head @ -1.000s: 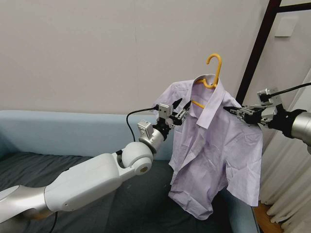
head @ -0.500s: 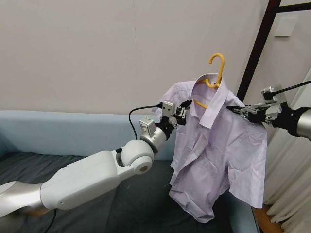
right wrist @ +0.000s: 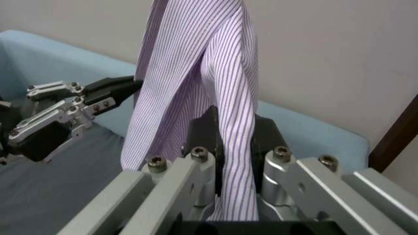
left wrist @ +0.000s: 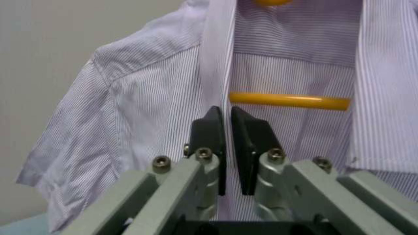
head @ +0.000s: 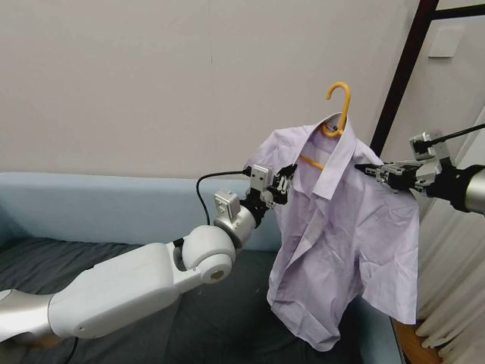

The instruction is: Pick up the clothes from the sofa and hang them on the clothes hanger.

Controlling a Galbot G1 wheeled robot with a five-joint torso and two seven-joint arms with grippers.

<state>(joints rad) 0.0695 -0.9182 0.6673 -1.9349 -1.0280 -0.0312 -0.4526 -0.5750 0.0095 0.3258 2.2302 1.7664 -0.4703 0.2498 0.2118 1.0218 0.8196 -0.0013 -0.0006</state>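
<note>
Jaws of the left gripper (head: 282, 180) are pressed almost together on the front edge of the shirt (head: 341, 227) below the collar. Those of the right gripper (head: 367, 168) pinch a fold of cloth at the opposite shoulder. Between the two grippers the lilac striped shirt hangs open on a yellow hanger (head: 339, 98), whose hook stands free in the air. The shirt's hem hangs above the right end of a pale blue sofa (head: 91, 201) with a dark grey seat. An off-white wall (head: 151, 76) lies behind, with a dark slanting post (head: 402, 72) and a white curtain (head: 455, 296) to the right.
</note>
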